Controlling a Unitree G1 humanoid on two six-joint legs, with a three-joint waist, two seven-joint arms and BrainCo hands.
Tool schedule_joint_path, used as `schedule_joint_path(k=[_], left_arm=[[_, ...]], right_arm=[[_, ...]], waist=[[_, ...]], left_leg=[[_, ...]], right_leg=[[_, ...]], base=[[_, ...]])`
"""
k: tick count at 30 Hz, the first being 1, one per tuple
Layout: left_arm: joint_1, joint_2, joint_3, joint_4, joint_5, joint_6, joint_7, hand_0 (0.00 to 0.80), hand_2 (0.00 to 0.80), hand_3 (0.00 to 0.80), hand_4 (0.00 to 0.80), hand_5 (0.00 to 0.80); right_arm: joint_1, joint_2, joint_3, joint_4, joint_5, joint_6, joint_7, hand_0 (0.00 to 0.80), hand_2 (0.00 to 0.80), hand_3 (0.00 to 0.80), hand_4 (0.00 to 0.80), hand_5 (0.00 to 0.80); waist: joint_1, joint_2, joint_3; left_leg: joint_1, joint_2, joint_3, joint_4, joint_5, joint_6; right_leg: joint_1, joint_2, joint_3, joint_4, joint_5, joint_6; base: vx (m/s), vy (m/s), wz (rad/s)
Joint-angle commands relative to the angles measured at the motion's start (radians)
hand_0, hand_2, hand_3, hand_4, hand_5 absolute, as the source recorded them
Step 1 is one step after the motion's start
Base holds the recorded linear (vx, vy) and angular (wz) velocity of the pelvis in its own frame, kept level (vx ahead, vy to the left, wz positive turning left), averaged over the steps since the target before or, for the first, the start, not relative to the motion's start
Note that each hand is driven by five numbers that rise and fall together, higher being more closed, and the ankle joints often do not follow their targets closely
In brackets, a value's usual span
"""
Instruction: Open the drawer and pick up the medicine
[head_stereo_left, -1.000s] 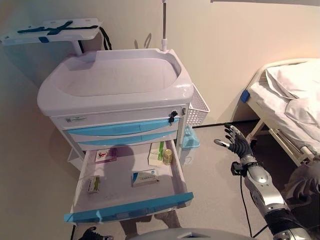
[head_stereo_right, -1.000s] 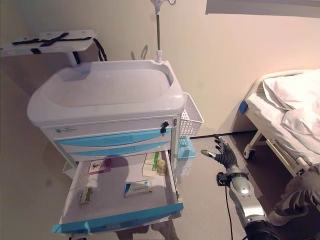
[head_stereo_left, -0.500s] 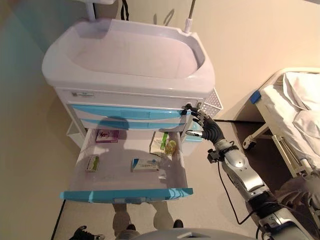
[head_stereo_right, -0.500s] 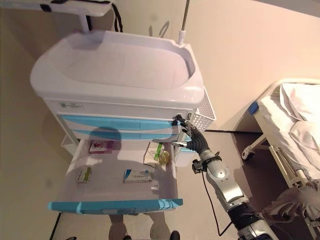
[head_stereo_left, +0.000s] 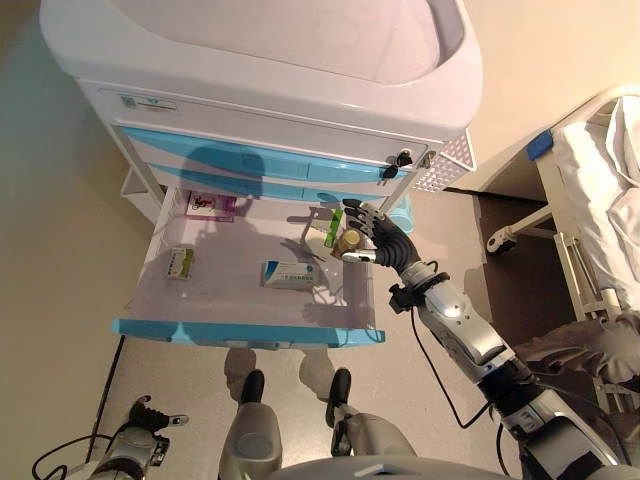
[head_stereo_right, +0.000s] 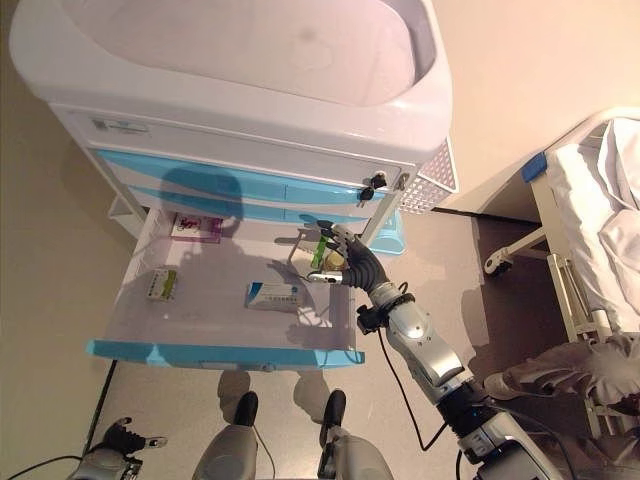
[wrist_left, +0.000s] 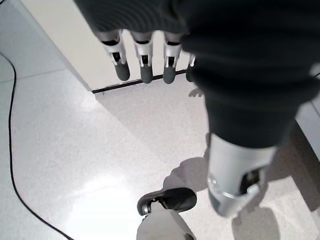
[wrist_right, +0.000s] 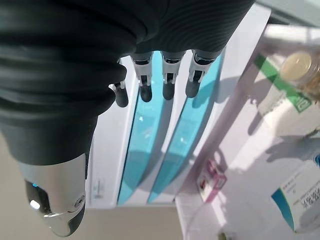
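The cart's bottom drawer (head_stereo_left: 245, 331) stands pulled out, with a blue front edge. Inside lie a pink box (head_stereo_left: 210, 204) at the back left, a small green box (head_stereo_left: 181, 263), a white-and-blue box (head_stereo_left: 288, 273), a white box with a green stripe (head_stereo_left: 322, 228) and a small yellowish bottle (head_stereo_left: 350, 243) at the back right. My right hand (head_stereo_left: 385, 243) hovers open over the drawer's back right corner, its fingers right beside the bottle (wrist_right: 299, 65) and holding nothing. My left hand (head_stereo_left: 143, 432) hangs low by the floor, fingers straight (wrist_left: 145, 65).
Two closed blue drawers (head_stereo_left: 260, 165) sit above the open one, under the cart's white basin top (head_stereo_left: 300, 40). A white wire basket (head_stereo_left: 452, 160) hangs on the cart's right side. A bed (head_stereo_left: 600, 190) with white bedding stands to the right.
The camera has tilted down onto the drawer. My right hand has moved from beside the cart's right edge in over the drawer, down next to the bottle.
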Motion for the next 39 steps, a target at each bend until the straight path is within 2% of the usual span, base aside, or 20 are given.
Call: schedule_joint_path(k=[1,14,24,39], left_arm=[[-0.021,0.045,0.025,0.021,0.046,0.004,0.025,0.0,0.0,0.0,0.0,0.0],[-0.073,0.045,-0.049,-0.032,0.043,0.004,0.045,0.0,0.0,0.0,0.0,0.0],[-0.111,0.054,-0.099,-0.077,0.024,0.0,0.072,0.0,0.0,0.0,0.0,0.0],[-0.149,0.043,-0.149,-0.085,0.004,0.004,0.118,0.0,0.0,0.0,0.0,0.0]], right_arm=[[-0.047,0.026,0.031,-0.101,0.037,-0.058,0.024,0.0,0.0,0.0,0.0,0.0],[-0.185,0.057,0.102,-0.029,-0.021,-0.054,-0.015,0.0,0.0,0.0,0.0,0.0],[-0.343,0.118,0.153,0.13,-0.193,-0.041,-0.101,0.0,0.0,0.0,0.0,0.0],[-0.519,0.188,0.172,0.362,-0.457,0.026,-0.238,0.0,0.0,0.0,0.0,0.0]], waist=[[0.016,-0.016,-0.004],[0.04,-0.022,0.078],[0.067,-0.013,0.126],[0.094,0.004,0.174]], left_leg=[[-0.084,-0.065,-0.054,0.035,0.023,0.058],[-0.15,-0.078,-0.078,0.091,0.02,0.058],[-0.223,-0.084,-0.11,0.126,0.029,0.057],[-0.266,-0.095,-0.138,0.13,0.042,0.059]], right_leg=[[0.006,0.007,-0.001,0.09,-0.059,0.056],[-0.04,-0.001,-0.027,0.147,-0.078,0.048],[-0.097,-0.008,-0.052,0.174,-0.08,0.045],[-0.134,-0.014,-0.068,0.186,-0.08,0.042]], base=[[-0.004,-0.023,0.06],[-0.029,-0.013,0.09],[-0.036,-0.018,0.12],[-0.01,-0.001,0.04]])
